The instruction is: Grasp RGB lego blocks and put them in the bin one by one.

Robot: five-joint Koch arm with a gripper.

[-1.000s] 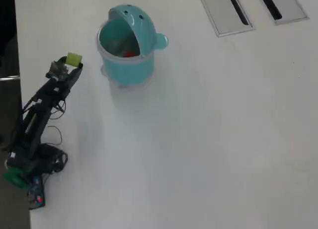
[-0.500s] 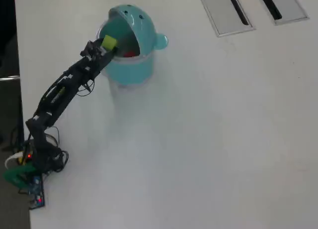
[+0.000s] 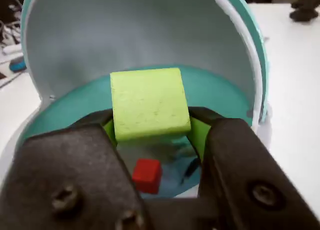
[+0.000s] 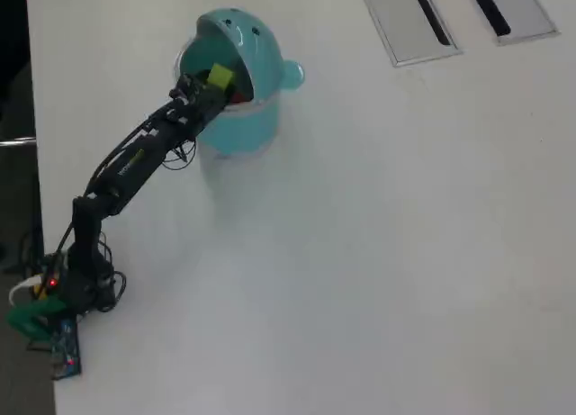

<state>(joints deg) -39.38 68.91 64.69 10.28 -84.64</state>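
My gripper (image 3: 150,125) (image 4: 214,82) is shut on the yellow-green lego block (image 3: 148,103) (image 4: 220,75) and holds it over the open mouth of the teal bin (image 3: 225,90) (image 4: 261,100). Down inside the bin lies the red block (image 3: 146,175) (image 4: 238,97). The bin's pale hooded lid (image 3: 130,35) rises behind the held block. A blue block is not visible in either view.
The bin stands near the far left part of the white table (image 4: 378,253). Two grey slotted panels (image 4: 414,19) are set into the table at the far right. The arm's base and cables (image 4: 63,298) sit at the table's left edge.
The arm has stretched from the left of the bin toward it, carrying the yellow-green block from beside the rim to over the bin's opening.
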